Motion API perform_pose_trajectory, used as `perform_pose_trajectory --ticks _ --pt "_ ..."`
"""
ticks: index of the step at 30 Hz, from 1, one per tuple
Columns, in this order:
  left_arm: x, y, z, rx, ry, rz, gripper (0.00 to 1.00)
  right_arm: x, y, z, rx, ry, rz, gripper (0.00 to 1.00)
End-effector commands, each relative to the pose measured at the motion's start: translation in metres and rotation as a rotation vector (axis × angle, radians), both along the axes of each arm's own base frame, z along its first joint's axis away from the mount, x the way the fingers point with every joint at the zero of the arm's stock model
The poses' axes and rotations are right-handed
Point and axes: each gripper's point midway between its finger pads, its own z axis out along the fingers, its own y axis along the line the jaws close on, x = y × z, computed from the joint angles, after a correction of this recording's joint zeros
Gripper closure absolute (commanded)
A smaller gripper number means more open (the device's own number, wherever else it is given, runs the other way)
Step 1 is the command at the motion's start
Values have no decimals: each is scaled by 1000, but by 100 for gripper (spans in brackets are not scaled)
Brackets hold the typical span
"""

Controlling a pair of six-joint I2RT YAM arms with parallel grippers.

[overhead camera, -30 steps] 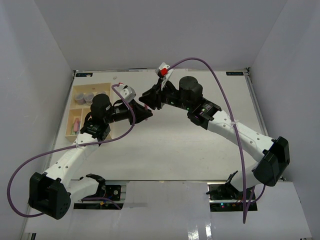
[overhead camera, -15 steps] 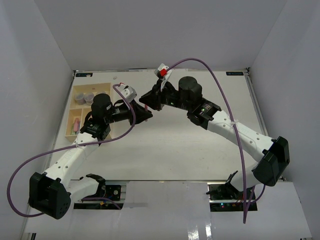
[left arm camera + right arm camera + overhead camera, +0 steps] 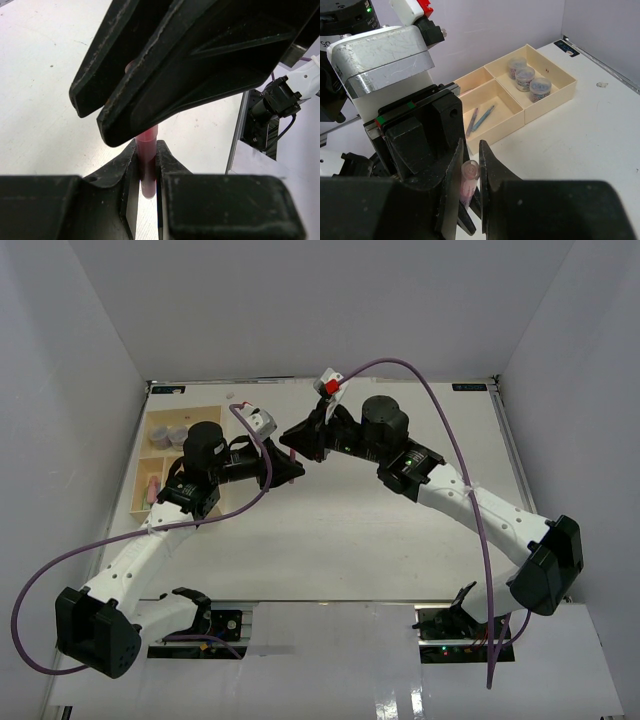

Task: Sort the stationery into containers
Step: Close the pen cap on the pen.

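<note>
The left tool (image 3: 146,156) and right tool (image 3: 469,161) both pinch one pink pen (image 3: 468,182) above the bench (image 3: 350,530), well apart from the cream tray (image 3: 552,102). Three pots (image 3: 525,77) and two pens (image 3: 484,116) lie sorted; this pen is not yet placed.

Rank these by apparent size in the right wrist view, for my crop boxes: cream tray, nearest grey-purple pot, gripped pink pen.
1. cream tray, clearly largest.
2-3. pink pen and nearest pot: left unranked. The pen shows longer and the pot wider, and the pen sits much nearer the camera.
</note>
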Motion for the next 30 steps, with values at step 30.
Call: perform_pose_trajectory --ticks 30 --pt "0 22 198 -222 -636 141 100 -73 -39 -205 -536 502 155 92"
